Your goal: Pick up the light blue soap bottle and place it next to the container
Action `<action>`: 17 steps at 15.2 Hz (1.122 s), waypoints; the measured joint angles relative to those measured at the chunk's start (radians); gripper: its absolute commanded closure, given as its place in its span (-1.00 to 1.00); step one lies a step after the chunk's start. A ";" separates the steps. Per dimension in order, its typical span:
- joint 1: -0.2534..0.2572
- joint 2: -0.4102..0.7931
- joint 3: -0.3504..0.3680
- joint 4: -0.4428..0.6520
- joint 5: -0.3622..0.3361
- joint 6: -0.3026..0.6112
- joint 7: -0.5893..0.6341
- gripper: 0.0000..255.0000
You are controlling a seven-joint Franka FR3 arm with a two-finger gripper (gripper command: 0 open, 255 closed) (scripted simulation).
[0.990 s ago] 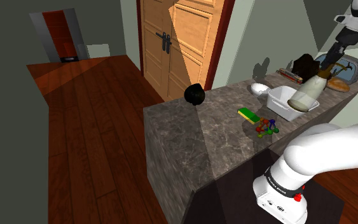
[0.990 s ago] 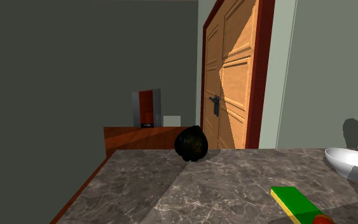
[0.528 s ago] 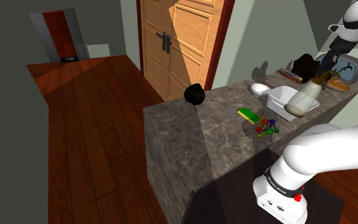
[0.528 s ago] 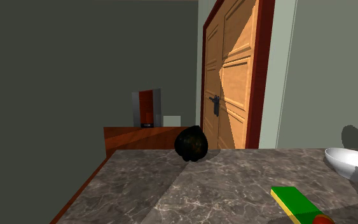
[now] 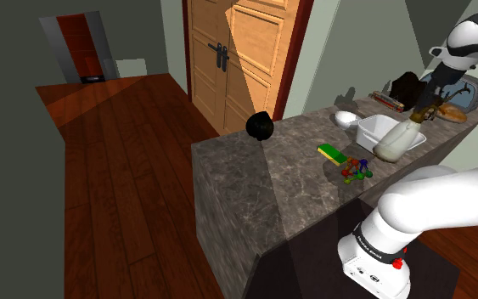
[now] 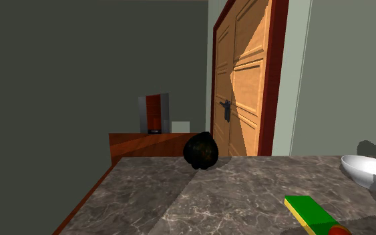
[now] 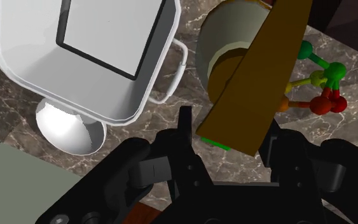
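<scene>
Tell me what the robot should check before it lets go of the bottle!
1. The gripper clasps the bottle by its pump: ok.
2. Bottle beside the container, not inside it: ok.
3. Bottle upright: not ok, it tilts.
4. Bottle's base resting on the counter: cannot tell.
5. Toy clear of the bottle: cannot tell.

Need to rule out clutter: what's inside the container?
The container shows a bare pale floor, nothing in it. In the shoulder view the bottle hides part of it.
</scene>
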 measured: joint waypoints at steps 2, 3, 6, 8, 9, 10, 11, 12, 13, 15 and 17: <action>-0.002 -0.001 -0.011 -0.026 -0.008 0.027 0.003 1.00; -0.003 -0.001 -0.016 -0.038 -0.012 0.038 0.003 1.00; -0.006 -0.001 -0.033 -0.071 -0.023 0.075 0.005 1.00; -0.009 -0.002 -0.044 -0.095 -0.032 0.099 0.007 1.00; -0.009 0.000 -0.049 -0.106 -0.035 0.111 0.009 1.00; -0.007 0.004 -0.058 -0.116 -0.039 0.126 0.009 1.00; -0.006 0.006 -0.065 -0.125 -0.042 0.139 0.009 1.00; -0.005 0.009 -0.073 -0.135 -0.046 0.153 0.010 1.00; -0.005 0.012 -0.080 -0.146 -0.049 0.166 0.011 1.00; -0.003 0.018 -0.096 -0.166 -0.057 0.195 0.013 1.00; -0.001 0.024 -0.109 -0.186 -0.064 0.221 0.015 1.00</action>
